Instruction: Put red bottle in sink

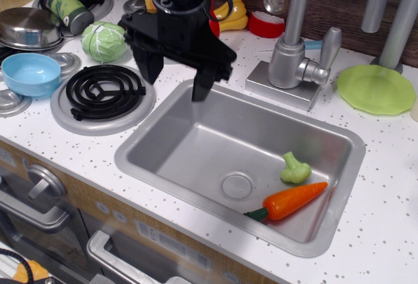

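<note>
My black gripper [176, 83] is open and empty. It hangs over the back left corner of the sink [196, 142], between the black burner and the basin. The sink is a silver-grey rectangular basin with a round drain, set in the white speckled counter. The red bottle is almost wholly hidden behind my arm; only a thin red sliver [214, 25] shows at the arm's right edge, on the back of the stove. My fingers stand apart and point down, with nothing between them.
An orange carrot [294, 199] and a green broccoli piece [294, 168] lie in the sink's right part. The faucet [294, 52] stands behind it, and a green plate [375, 89] lies to its right. At left are a burner [104, 91], cabbage [104, 40], blue bowl [29, 73], steel bowl [26, 27] and green can [68, 6].
</note>
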`<control>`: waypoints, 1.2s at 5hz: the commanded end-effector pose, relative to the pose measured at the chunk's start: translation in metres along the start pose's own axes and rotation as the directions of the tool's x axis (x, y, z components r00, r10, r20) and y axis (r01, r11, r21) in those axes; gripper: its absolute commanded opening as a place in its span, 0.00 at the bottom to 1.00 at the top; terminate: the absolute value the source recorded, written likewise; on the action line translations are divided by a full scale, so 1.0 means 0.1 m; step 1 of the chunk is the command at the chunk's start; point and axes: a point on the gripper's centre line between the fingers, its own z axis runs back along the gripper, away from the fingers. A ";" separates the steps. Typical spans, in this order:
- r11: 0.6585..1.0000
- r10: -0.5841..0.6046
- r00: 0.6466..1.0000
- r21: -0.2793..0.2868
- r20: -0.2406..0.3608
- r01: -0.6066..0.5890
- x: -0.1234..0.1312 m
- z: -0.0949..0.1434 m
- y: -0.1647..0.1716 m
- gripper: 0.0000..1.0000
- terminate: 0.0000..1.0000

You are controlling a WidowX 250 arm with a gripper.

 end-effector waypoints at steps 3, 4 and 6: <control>0.994 -0.100 0.970 -0.014 0.220 0.105 0.87 -0.33 0.26 1.00 0.00; 0.991 -0.115 0.960 -0.035 0.254 0.128 1.04 -0.38 0.32 1.00 0.00; 0.985 -0.123 0.941 -0.080 0.317 0.155 1.37 -0.52 0.34 1.00 0.00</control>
